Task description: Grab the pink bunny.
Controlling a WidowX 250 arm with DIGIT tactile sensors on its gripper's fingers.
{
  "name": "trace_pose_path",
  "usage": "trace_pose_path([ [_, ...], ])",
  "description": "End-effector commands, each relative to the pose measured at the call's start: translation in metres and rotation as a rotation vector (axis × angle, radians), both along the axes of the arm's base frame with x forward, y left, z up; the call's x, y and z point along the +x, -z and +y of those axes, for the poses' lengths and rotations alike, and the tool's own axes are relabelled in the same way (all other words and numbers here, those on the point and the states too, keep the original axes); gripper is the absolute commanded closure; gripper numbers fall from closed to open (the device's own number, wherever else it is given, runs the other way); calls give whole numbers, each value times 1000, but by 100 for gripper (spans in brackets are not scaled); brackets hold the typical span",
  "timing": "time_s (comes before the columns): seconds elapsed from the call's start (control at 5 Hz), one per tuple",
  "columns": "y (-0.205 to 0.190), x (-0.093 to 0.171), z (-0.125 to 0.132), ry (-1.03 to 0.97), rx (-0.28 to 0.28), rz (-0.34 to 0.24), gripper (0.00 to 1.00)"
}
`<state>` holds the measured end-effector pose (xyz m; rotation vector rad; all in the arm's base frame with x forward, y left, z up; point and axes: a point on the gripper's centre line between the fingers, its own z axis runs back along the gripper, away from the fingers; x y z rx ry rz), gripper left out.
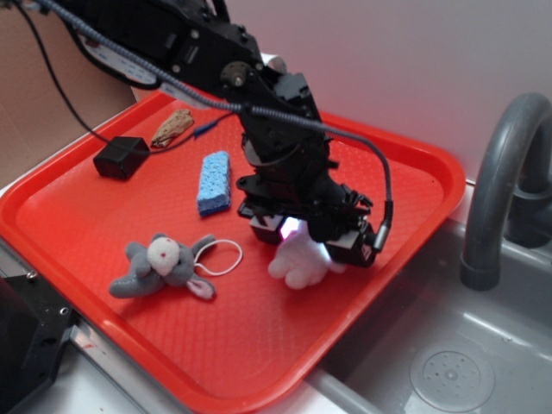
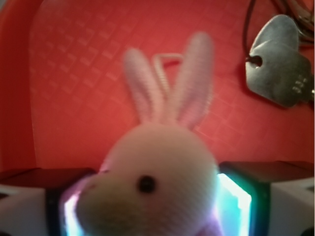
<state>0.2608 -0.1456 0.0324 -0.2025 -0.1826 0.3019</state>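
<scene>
While clamped on the pink bunny (image 2: pixel 160 182): fingers (image 2: pixel 235 201) pressed to either side of its head, glowing pads touching the fur.

Gripper (image 1: pixel 304 240) straight down over the toy, closed on it near the right side of the red tray (image 1: pixel 78 207). Soft, light and squashy by the look of it (fluffy plush, likely to give under pressure instead of slipping), so best taken across the round head or body, not by the thin ears. Pale pink fur, two upright ears, greyish-white face, one small black eye showing in the wrist view. Further out on the tray: grey plush animal (image 1: pixel 164 266) with a white loop, blue sponge (image 1: pixel 215 182), small black box (image 1: pixel 122 158). Off to the right, a grey sink (image 1: pixel 448 362) and tap (image 1: pixel 500 181).
</scene>
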Motion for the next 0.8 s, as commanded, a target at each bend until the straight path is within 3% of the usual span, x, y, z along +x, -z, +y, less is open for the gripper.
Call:
trace_pose_path([
  [0.0,-1,-4,-1,26,-28,10,100],
  [0.4,-92,-4,45,74,237,137,100],
  [0.6,-143,-16,77,41,325,91,100],
])
